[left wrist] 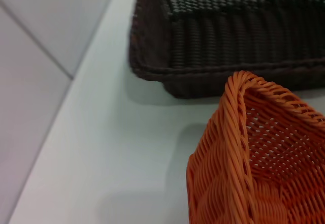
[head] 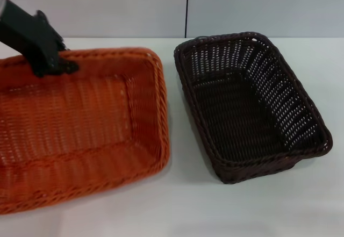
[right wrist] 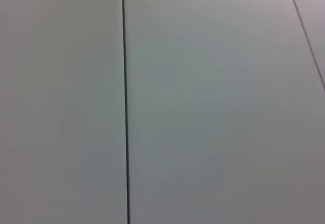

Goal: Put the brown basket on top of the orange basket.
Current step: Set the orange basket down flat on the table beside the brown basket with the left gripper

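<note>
Gripping the far braided rim of the orange basket, the left gripper is reaching in from the bench's far left corner, its black fingers closed over the rim near its middle. The orange basket is held tilted in the air above the left half of the white bench, its near edge running off toward the bench's left edge. The brown basket is lying flat on the right half of the bench, close beside the orange one with a strip of bare bench between them, not touching. In the left wrist view the orange basket's corner is showing close up with the brown basket beyond it. The right gripper is out of sight; its wrist camera is facing only a pale panelled wall.
</note>
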